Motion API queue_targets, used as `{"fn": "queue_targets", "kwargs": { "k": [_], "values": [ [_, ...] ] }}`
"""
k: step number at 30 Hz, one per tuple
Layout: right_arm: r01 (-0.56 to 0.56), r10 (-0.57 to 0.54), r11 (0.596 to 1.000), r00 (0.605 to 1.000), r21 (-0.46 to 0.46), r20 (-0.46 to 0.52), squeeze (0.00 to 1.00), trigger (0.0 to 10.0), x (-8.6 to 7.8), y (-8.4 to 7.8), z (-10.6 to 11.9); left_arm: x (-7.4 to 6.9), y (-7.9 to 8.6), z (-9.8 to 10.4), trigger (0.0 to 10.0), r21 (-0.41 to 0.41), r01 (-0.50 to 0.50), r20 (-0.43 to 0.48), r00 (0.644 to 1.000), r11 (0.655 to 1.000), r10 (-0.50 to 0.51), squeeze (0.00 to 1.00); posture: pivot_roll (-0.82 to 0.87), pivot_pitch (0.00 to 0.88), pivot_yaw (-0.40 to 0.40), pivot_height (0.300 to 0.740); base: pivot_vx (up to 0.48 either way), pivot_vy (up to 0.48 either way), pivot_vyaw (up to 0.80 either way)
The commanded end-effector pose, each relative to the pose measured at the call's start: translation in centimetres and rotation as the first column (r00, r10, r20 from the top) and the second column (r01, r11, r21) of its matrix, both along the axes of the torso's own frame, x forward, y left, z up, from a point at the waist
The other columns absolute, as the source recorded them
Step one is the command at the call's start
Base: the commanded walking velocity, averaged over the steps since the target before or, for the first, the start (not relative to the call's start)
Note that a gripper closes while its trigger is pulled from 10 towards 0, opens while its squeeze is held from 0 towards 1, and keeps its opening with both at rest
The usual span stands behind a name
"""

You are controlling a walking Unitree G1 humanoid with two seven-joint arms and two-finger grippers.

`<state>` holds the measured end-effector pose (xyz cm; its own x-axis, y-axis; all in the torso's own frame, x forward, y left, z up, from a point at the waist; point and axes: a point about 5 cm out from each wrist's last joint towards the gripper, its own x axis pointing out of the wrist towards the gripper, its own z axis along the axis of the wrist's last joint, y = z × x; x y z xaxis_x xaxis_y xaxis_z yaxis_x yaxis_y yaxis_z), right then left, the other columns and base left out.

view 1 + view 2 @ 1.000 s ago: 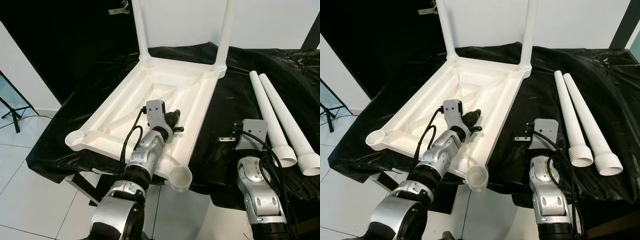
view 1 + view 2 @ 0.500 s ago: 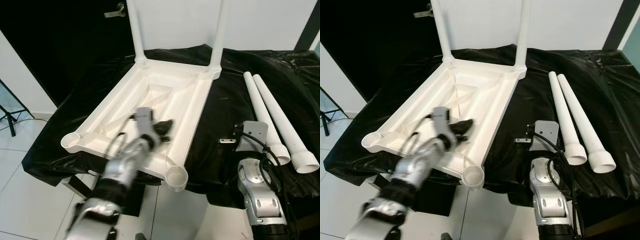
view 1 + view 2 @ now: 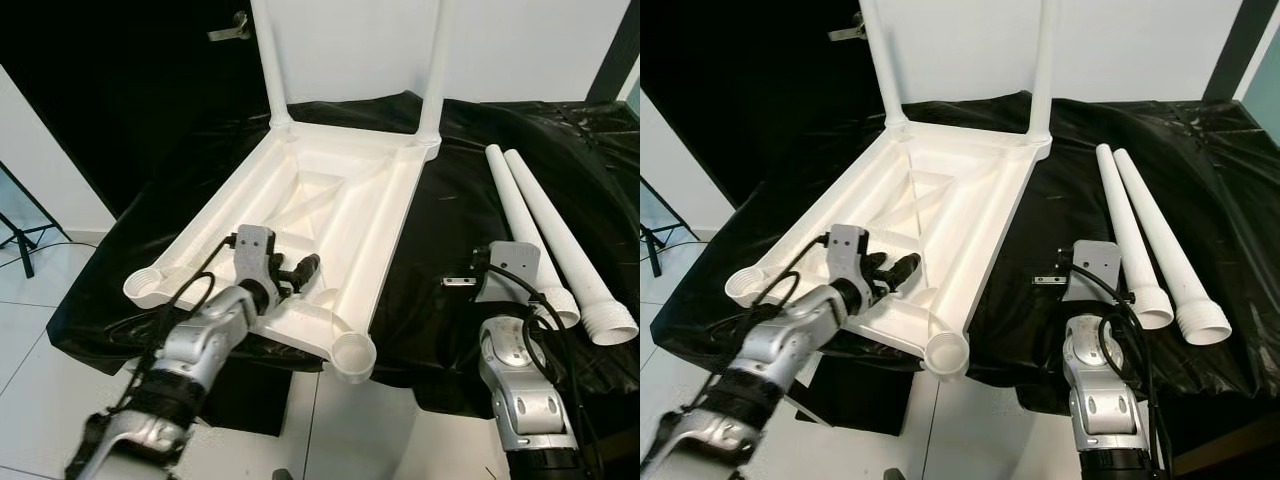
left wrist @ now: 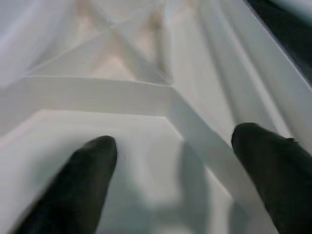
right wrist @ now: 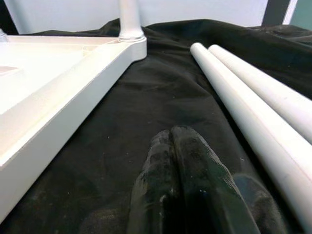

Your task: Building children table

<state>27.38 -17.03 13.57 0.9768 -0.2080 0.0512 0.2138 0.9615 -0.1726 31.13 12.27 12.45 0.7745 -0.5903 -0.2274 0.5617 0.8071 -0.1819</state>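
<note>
Table top point(image 3: 330, 215) is laid upside down on the black cloth point(image 3: 455, 215), two legs fitted at far corners, two loose legs point(image 3: 550, 235) right; left gripper point(image 3: 285, 272) spread over it, right gripper point(image 5: 187, 180) closed, empty.

One upturned white tabletop point(image 3: 330, 200), two fitted legs point(image 3: 268, 60), two loose legs point(image 3: 545, 235).

We see two silver, segmented metallic arms with black joint rings and looping black cables. Each wrist carries a grey angular camera bracket. The left end effector point(image 3: 292, 272) and right end effector point(image 5: 187, 183) have long black fingers.
</note>
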Motion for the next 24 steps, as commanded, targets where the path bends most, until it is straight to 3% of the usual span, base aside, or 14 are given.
{"fn": "queue_targets", "kwargs": {
  "k": [1,5,6,7,8,10,11,14,17,19,20,21,24],
  "values": [
    [-0.008,0.008,1.0,1.0,0.009,-0.018,0.0,10.0,0.2,0.1,-0.3,-5.3,-1.7,1.4,10.0,-0.206,0.876,0.142,0.468,0.436,-0.872,1.0,-0.14,0.0,0.069,0.74,0.0,0.0,0.0],
    [-0.01,0.01,1.0,1.0,0.009,-0.018,0.0,10.0,0.2,0.2,-0.3,-5.8,-1.5,1.2,10.0,-0.166,0.89,0.135,0.447,0.424,-0.884,1.0,-0.14,0.0,0.068,0.74,0.0,0.0,0.0],
    [-0.011,0.011,1.0,1.0,0.01,-0.019,0.0,10.0,0.2,0.2,-0.4,-6.3,-1.2,1.2,10.0,-0.151,0.905,0.131,0.417,0.397,-0.9,0.0,-0.14,0.0,0.069,0.74,0.0,0.0,0.0],
    [-0.011,0.011,1.0,1.0,0.01,-0.019,0.0,10.0,0.2,0.2,-0.4,-6.3,-1.2,1.2,10.0,-0.151,0.905,0.131,0.417,0.397,-0.9,0.0,-0.14,0.0,0.069,0.74,0.0,0.0,0.0],
    [-0.011,0.012,1.0,1.0,0.011,-0.021,0.0,10.0,0.2,0.3,-0.4,-6.7,-0.8,1.2,10.0,-0.141,0.917,0.117,0.39,0.373,-0.913,0.0,-0.14,0.0,0.07,0.74,0.0,0.0,0.0],
    [-0.011,0.012,1.0,1.0,0.011,-0.021,0.0,10.0,0.2,0.3,-0.4,-6.7,-0.8,1.2,10.0,-0.141,0.917,0.117,0.39,0.373,-0.913,0.0,-0.14,0.0,0.07,0.74,0.0,0.0,0.0],
    [-0.01,0.011,1.0,1.0,0.013,-0.026,0.0,10.0,0.1,0.3,-0.5,-7.1,-0.4,1.2,10.0,-0.132,0.928,0.1,0.362,0.349,-0.927,0.0,-0.14,0.0,0.071,0.74,0.0,0.0,0.0],
    [-0.009,0.009,1.0,1.0,0.017,-0.029,0.0,10.0,0.1,0.3,-0.6,-7.2,-0.1,1.1,10.0,-0.116,0.933,0.087,0.352,0.342,-0.932,0.0,-0.14,0.0,0.074,0.74,0.0,0.0,0.0],
    [-0.007,0.008,1.0,0.999,0.021,-0.031,0.0,10.0,0.0,0.4,-0.7,-7.0,0.0,1.0,10.0,-0.09,0.932,0.072,0.357,0.351,-0.931,0.0,-0.14,0.0,0.076,0.74,0.0,0.0,0.0],
    [-0.005,0.006,1.0,0.999,0.029,-0.032,0.0,10.0,0.0,0.5,-0.7,-6.1,-0.2,0.4,10.0,0.006,0.91,0.063,0.413,0.414,-0.909,0.0,-0.14,0.0,0.081,0.74,0.0,0.0,0.0],
    [-0.005,0.006,1.0,0.999,0.029,-0.032,0.0,10.0,0.0,0.5,-0.7,-6.1,-0.2,0.4,10.0,0.006,0.91,0.063,0.413,0.414,-0.909,0.0,-0.14,0.0,0.081,0.74,0.0,0.0,0.0],
    [-0.004,0.005,1.0,0.999,0.031,-0.032,0.0,10.0,0.0,0.5,-0.8,-5.5,-0.1,0.1,10.0,0.063,0.895,0.055,0.44,0.443,-0.896,0.0,-0.14,0.0,0.081,0.74,0.0,0.0,0.0],
    [0.001,0.0,0.999,0.999,0.034,-0.033,0.0,10.0,-0.1,0.3,-0.8,-4.6,0.7,-0.3,10.0,0.135,0.895,0.04,0.423,0.424,-0.905,0.0,-0.14,0.0,0.082,0.74,0.0,0.0,0.0]
  ]
}}
